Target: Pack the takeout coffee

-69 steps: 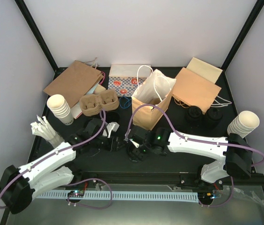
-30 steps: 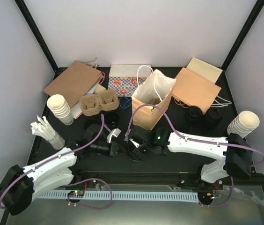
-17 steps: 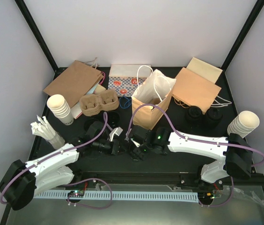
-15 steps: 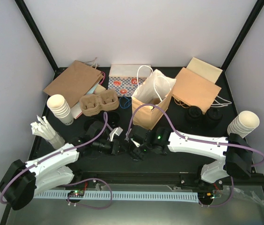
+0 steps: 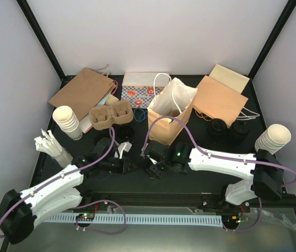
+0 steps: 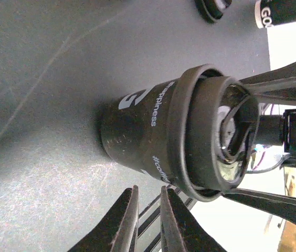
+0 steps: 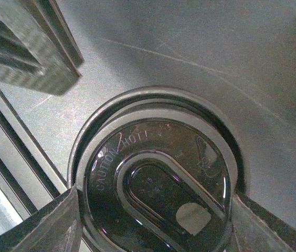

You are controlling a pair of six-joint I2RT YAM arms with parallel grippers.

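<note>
A takeout coffee cup with a black "CAUTION HOT" lid stands on the black table. My right gripper is shut on it, one finger pressed against each side of the lid. In the top view this cup sits under the right gripper, in front of the open paper bag. From the left wrist view the same cup appears from the side. My left gripper is just left of it, its fingers parted by a narrow gap with nothing between. Two more lidded cups stand at the right.
A brown pulp cup carrier lies left of the bag. Stacks of cream paper cups stand at the left and right. Flat paper bags lie along the back. White packets sit by the left edge.
My left gripper has drawn back a little to the left of the cup and its fingers have drawn closer together. The right gripper and its cup have stayed in place.
</note>
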